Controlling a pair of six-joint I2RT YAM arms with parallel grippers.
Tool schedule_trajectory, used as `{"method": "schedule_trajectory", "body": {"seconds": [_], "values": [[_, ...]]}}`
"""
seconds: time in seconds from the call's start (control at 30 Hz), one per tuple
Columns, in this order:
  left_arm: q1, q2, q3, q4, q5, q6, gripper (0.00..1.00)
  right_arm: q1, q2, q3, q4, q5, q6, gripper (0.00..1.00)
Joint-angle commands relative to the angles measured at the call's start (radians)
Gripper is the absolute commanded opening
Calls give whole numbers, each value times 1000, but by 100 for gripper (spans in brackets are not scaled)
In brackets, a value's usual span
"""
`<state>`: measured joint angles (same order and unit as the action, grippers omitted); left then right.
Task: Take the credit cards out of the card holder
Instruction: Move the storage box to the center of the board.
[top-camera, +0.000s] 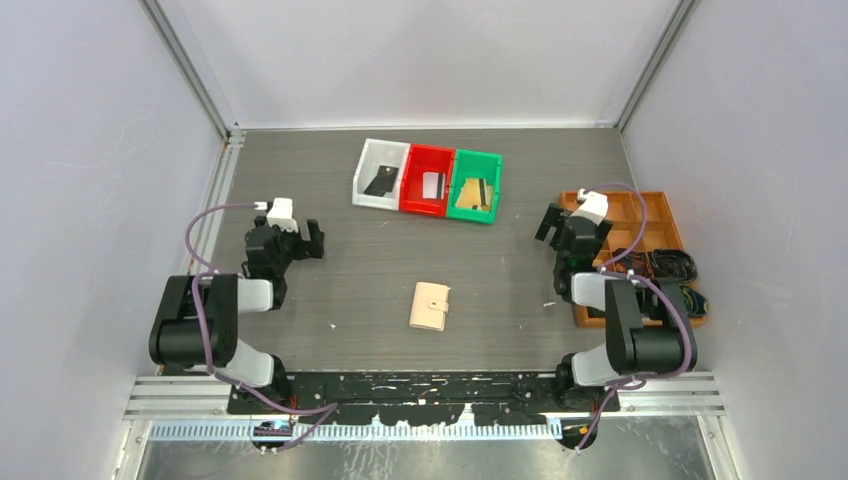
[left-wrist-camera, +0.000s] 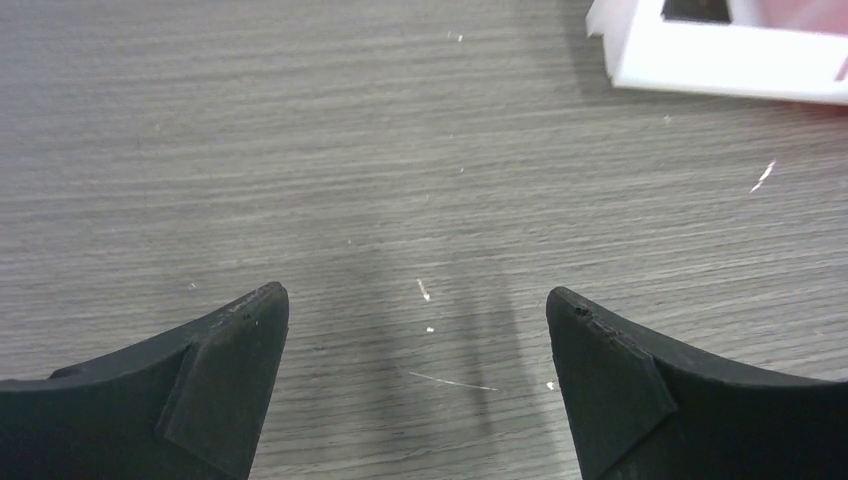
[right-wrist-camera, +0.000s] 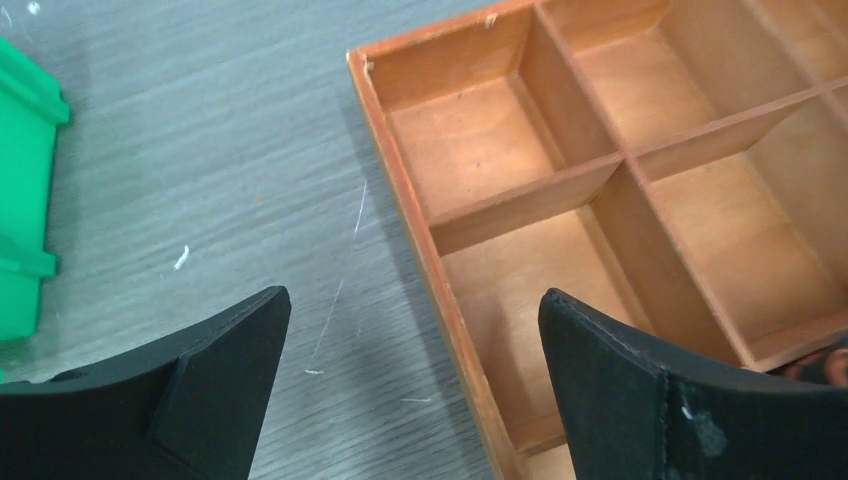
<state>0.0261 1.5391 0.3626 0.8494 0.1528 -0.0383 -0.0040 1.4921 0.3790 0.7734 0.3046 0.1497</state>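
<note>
the table (left-wrist-camera: 300, 150) beneath the left gripper (left-wrist-camera: 415, 295) is grey with a fine wood-grain print, matt and lightly scratched. its fingers (left-wrist-camera: 225, 390) look like matt black plastic, faintly rough. ahead and to its right, the white bin (left-wrist-camera: 720, 60) is smooth plastic. under the right gripper (right-wrist-camera: 412, 295) the tray (right-wrist-camera: 590, 180) is warm brown wood, smooth with a soft sheen. to that gripper's left, the green bin (right-wrist-camera: 25, 200) is glossy plastic. the card holder (top-camera: 430, 306) looks matt and leather-like.

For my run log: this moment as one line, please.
left claw open, empty; right claw open, empty; beige leather folding card holder closed on table; thin plastic credit cards inside white, red, green bins
</note>
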Motion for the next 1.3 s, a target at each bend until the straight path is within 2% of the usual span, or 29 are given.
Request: {"method": "schedule_trajectory", "body": {"seconds": [0.0, 0.1, 0.23, 0.33, 0.43, 0.53, 0.57, 0.67, 0.77, 0.93, 1.1, 1.27], "values": [[3, -133, 37, -94, 35, 21, 100, 4, -188, 139, -270, 76, 55, 100], [3, -219, 99, -271, 39, 33, 100, 4, -290, 151, -323, 115, 155, 100], [7, -286, 290, -658, 63, 139, 100, 3, -349, 230, -432, 69, 256, 100], [32, -294, 461, -922, 79, 144, 100, 1, -330, 361, -617, 67, 424, 100], [83, -249, 650, -1163, 167, 117, 100, 0, -286, 498, -846, 62, 536, 100], [93, -182, 837, -1378, 186, 112, 100, 3, -213, 578, -884, -147, 488, 99], [94, -164, 880, -1431, 198, 119, 100, 19, -190, 601, -889, -174, 477, 99], [93, -132, 943, -1515, 237, 122, 100, 129, -119, 705, -947, -105, 431, 99], [92, -138, 934, -1536, 271, 120, 100, 248, -17, 837, -1024, -17, 390, 99], [92, -131, 937, -1625, 285, 160, 100, 403, 167, 1047, -1112, 38, 359, 92], [92, -155, 912, -1673, 286, 188, 100, 470, 378, 1267, -1206, 58, 329, 82], [92, -173, 926, -1752, 317, 230, 100, 484, 562, 1447, -1316, 81, 303, 72]]}}
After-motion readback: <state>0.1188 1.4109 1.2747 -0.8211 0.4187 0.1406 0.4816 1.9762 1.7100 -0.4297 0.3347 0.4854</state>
